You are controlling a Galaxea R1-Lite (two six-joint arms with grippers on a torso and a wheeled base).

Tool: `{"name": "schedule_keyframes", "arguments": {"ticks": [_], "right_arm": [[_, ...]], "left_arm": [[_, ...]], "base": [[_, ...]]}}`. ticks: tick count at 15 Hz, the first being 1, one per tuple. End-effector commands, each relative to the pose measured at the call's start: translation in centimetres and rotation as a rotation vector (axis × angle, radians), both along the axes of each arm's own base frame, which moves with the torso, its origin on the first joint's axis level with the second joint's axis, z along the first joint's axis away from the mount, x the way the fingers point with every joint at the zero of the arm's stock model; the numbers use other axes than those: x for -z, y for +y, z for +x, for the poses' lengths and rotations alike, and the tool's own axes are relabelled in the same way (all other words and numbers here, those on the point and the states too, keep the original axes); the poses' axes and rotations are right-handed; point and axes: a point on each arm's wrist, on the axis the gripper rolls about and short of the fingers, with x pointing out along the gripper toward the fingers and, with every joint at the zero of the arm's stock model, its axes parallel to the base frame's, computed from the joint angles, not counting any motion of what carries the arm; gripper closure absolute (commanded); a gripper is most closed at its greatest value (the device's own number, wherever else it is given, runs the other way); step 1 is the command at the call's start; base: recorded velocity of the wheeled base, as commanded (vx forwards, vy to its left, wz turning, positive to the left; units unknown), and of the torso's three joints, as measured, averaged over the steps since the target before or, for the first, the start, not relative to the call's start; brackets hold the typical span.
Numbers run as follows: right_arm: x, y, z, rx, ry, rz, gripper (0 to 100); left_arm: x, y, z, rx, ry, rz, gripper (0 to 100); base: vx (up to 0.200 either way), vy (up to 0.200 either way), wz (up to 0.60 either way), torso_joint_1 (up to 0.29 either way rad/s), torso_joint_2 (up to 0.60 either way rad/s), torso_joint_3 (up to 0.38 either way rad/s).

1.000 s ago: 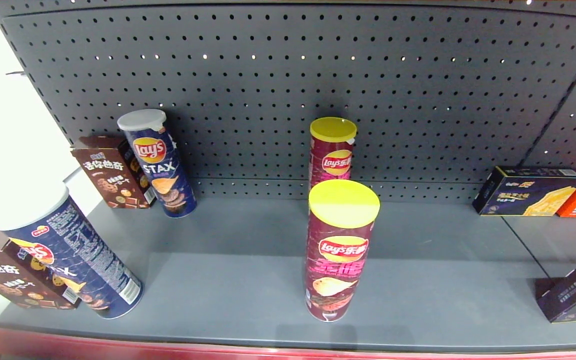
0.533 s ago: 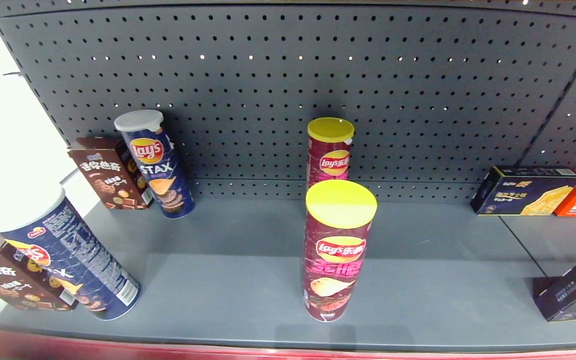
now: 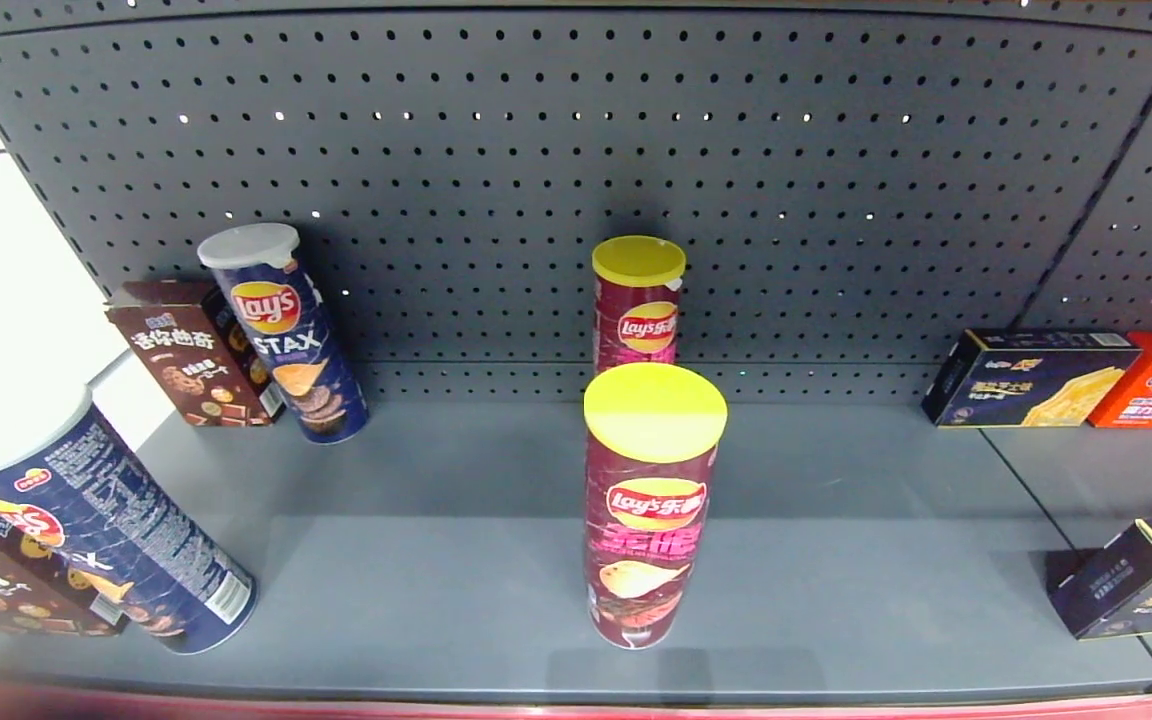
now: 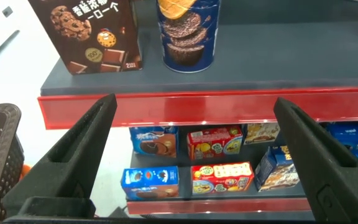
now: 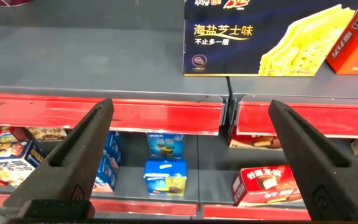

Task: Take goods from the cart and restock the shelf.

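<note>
Front maroon can: round logo badge, with one line of large characters below it. Rear maroon can: the same badge. Rear blue can: badge above a one-word title in white capitals. Front blue can: badge, a fine-print panel (too small to read) and what appears to be a barcode. Brown box and dark blue box: Chinese characters on the front face.

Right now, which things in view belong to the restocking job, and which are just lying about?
Job: grey shelf; front maroon can; rear maroon can; left tool and right tool, both open and empty.
Lying about: pegboard; orange box; lower-shelf boxes.
</note>
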Motion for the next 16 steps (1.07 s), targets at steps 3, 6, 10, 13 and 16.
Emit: {"name": "schedule_keyframes", "arguments": {"ticks": [3,6,10,13,16], "right_arm": [[-0.02,0.0,-0.01,-0.001,-0.001,0.0,0],[0.02,0.0,0.02,-0.001,0.002,0.0,0],[0.02,0.0,0.02,-0.001,0.002,0.0,0],[0.02,0.0,0.02,-0.001,0.002,0.0,0],[0.02,0.0,0.02,-0.001,0.002,0.0,0]], "left_arm": [[0.0,0.0,0.01,-0.001,0.001,0.001,0],[0.0,0.0,0.01,-0.001,0.001,0.003,0],[0.0,0.0,0.01,-0.001,0.001,0.0,0],[0.0,0.0,0.01,-0.002,0.001,-0.002,0],[0.0,0.0,0.01,-0.001,0.001,0.003,0]], "base": [[0.0,0.0,0.0,0.0,0.0,0.0],[0.0,0.0,0.0,0.0,0.0,0.0],[0.0,0.0,0.0,0.0,0.0,0.0],[0.0,0.0,0.0,0.0,0.0,0.0],[-0.067,0.0,0.0,0.001,0.0,0.001]]}}
